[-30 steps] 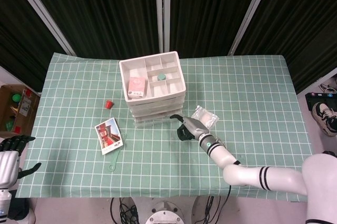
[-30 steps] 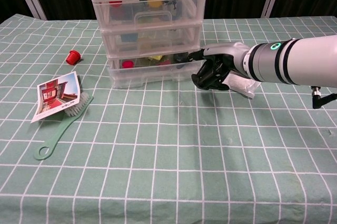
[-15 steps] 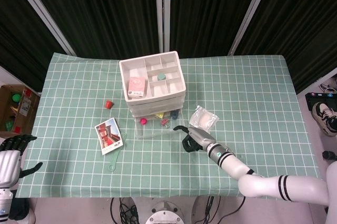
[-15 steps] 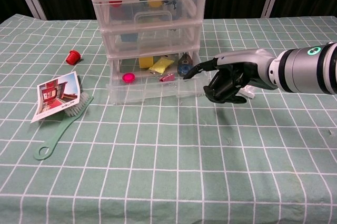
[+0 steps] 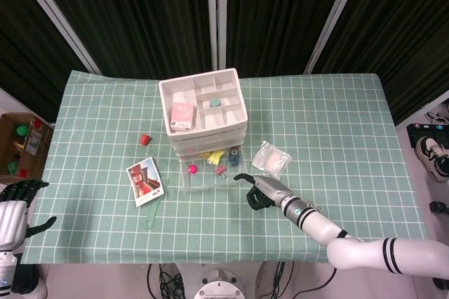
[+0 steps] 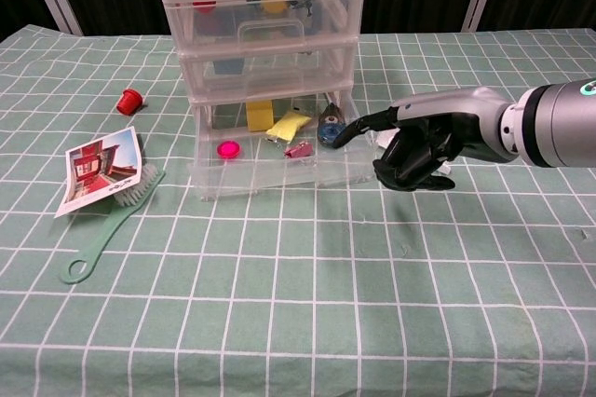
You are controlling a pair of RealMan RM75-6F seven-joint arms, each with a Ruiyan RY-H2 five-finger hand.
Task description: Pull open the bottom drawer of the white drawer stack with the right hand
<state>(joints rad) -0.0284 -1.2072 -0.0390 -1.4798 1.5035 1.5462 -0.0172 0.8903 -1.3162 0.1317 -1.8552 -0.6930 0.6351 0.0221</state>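
We saw the bottom drawer [image 6: 270, 169] pulled out of the white drawer stack [image 6: 261, 20], directly left of the right hand [image 6: 424, 141], which hooked one extended finger on its front corner, other fingers curled, gripping nothing else.

A matt green checked cloth table cover [image 6: 279, 322] is lying smooth. The white plastic drawer stack [image 6: 265, 38] is showing glossy, see-through drawer fronts. The right hand [image 6: 424, 141] is gleaming in silver-grey shell and matt black fingers [image 6: 358, 125]. A glossy paper photo card [image 6: 98, 169] is catching light.
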